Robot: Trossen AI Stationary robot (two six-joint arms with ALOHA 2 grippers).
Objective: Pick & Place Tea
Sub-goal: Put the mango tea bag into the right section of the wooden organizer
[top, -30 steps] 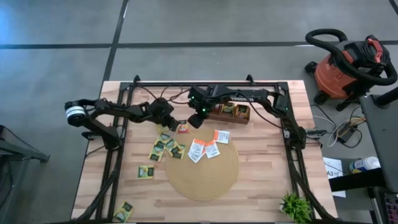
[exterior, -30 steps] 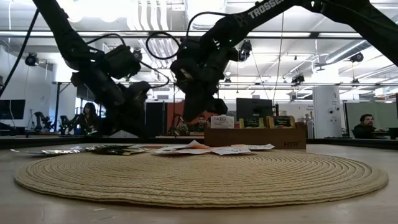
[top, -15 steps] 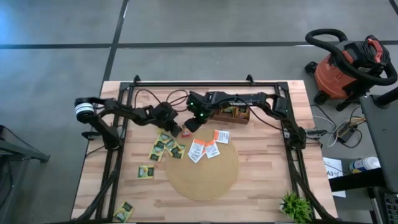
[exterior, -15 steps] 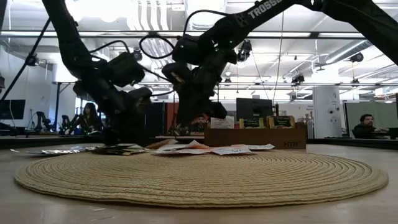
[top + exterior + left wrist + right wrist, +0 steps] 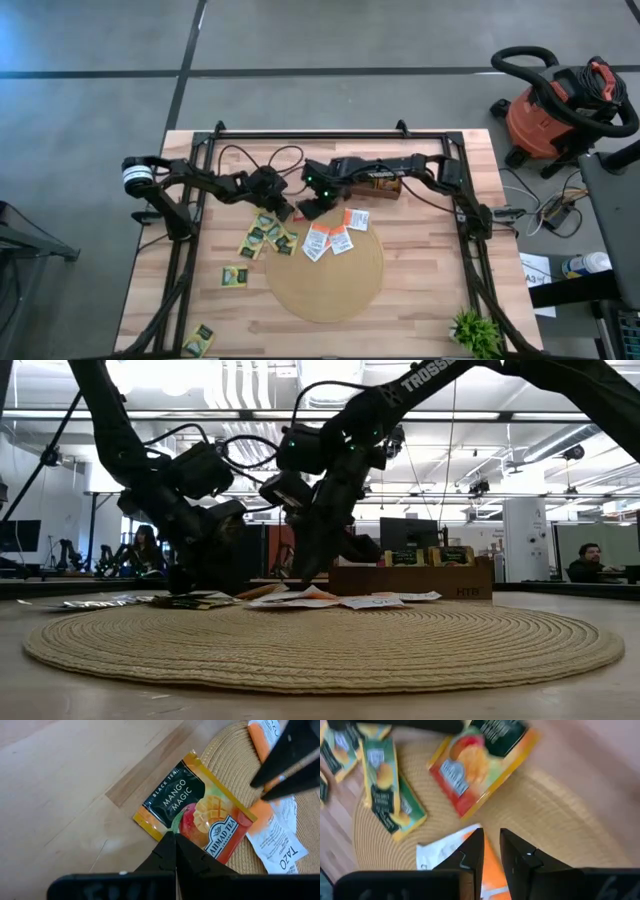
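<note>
Even, bright overhead light from ceiling strip lamps (image 5: 250, 372), which glare white in the low view and leave both arms as dark silhouettes; shadows are soft; the right wrist view is motion-blurred, the left wrist view sharper

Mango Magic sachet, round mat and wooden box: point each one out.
Mango Magic sachet (image 5: 196, 816), left wrist view, on its printed face.
Round mat (image 5: 330, 290), high view, on a bare woven part.
Wooden box (image 5: 410, 580), low view, on its front wall.
</note>
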